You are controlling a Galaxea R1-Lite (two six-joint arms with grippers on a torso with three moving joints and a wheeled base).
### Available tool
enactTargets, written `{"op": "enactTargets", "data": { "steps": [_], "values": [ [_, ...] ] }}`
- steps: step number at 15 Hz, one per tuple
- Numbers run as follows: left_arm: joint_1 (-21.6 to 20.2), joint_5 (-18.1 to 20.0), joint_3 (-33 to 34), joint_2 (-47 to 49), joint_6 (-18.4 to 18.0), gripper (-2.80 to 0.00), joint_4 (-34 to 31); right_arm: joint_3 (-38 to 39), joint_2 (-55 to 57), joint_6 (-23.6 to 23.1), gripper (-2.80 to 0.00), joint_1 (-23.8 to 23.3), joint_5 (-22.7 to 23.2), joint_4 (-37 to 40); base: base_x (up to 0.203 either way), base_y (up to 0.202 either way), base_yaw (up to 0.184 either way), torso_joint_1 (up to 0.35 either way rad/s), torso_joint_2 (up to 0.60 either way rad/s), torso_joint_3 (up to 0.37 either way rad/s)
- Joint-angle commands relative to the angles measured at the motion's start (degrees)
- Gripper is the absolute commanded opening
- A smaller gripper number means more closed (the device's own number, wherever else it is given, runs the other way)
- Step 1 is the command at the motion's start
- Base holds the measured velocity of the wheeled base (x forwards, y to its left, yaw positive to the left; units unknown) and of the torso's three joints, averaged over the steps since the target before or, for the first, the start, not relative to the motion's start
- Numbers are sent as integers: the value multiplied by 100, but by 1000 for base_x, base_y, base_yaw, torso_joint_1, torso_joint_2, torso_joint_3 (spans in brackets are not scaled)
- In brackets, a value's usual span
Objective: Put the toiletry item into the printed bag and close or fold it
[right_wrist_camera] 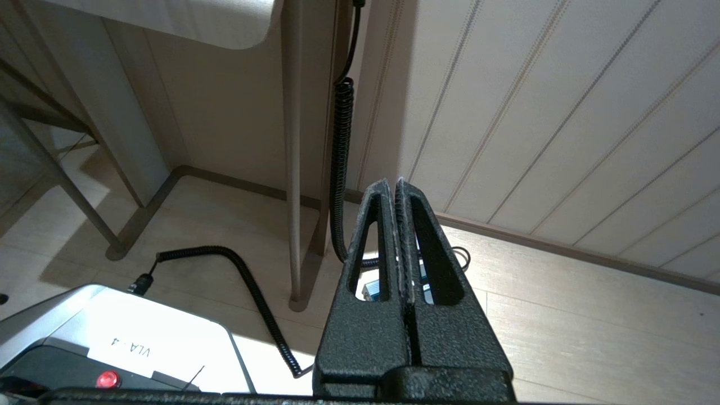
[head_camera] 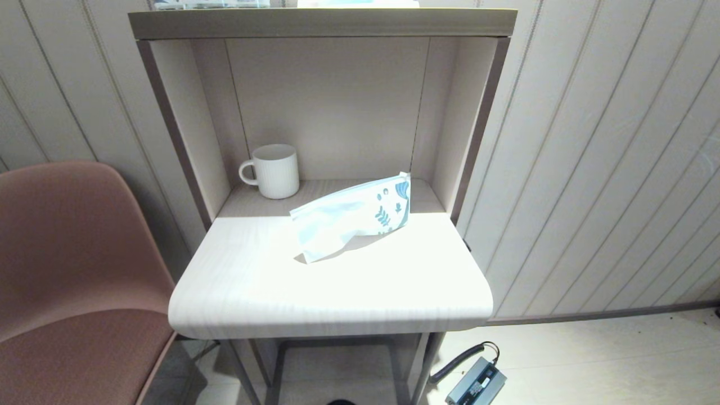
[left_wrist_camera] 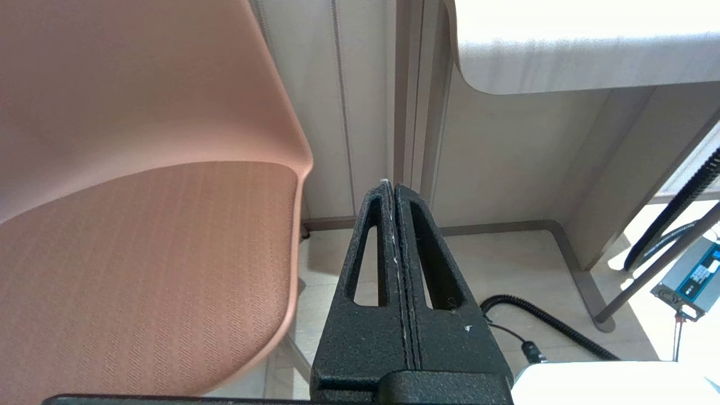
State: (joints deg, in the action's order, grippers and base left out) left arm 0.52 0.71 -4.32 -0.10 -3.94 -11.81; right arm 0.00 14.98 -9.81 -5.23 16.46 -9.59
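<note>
Left claw (left_wrist_camera: pixel 395 188) and right claw (right_wrist_camera: pixel 395 185) hanging low beside the table (head_camera: pixel 337 298), both pinched closed and empty; printed bag (head_camera: pixel 351 222) lying on the table near the mug (head_camera: pixel 274 170), zip edge apparently sealed; comb showing nowhere, presumably already bagged

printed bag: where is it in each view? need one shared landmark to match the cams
Head view: the printed bag lies mid-desk, its leaf-print end toward the back right, right of the white mug.
Left wrist view: not in it; mostly the pink chair, the floor and the desk's front edge show.
Right wrist view: not in it.
Shared landmark: the desk's rounded front edge, also seen in the right wrist view.
</note>
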Motion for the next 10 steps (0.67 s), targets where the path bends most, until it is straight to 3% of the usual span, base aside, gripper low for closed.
{"op": "enactTargets", "data": {
  "steps": [1, 3, 6, 7, 8, 9, 10],
  "values": [
    [0, 17, 1, 10, -45, -280, -14, -2, -32, -32, -280, 143, 20, -1, 0, 0, 0, 0, 0, 0],
    [0, 35, -8, 10, -72, -280, -40, -53, -221, -40, -280, 691, 37, 211, 0, 0, 0, 0, 0, 0],
    [0, 0, 1, 10, -35, -280, -5, -234, -1176, -67, -280, 628, -67, 837, 0, 0, 0, 0, 0, 0],
    [0, -2, 1, 10, -35, -280, -23, -280, -1423, -103, -280, 582, -445, 1068, 0, 0, 0, 0, 0, 0],
    [0, 0, 1, 14, -50, -280, -32, -269, -1498, -161, -280, 554, -1178, 1196, 0, 0, 0, 0, 0, 0],
    [0, 0, 1, 19, -79, -280, -40, -202, -1498, -197, -280, 533, -1552, 1169, 0, 0, 0, 0, 0, 0],
    [-1, 4, 1, 15, -98, -280, -40, -97, -1498, -149, -280, 520, -1574, 854, 0, 0, 0, 0, 0, 0]
  ]
}}
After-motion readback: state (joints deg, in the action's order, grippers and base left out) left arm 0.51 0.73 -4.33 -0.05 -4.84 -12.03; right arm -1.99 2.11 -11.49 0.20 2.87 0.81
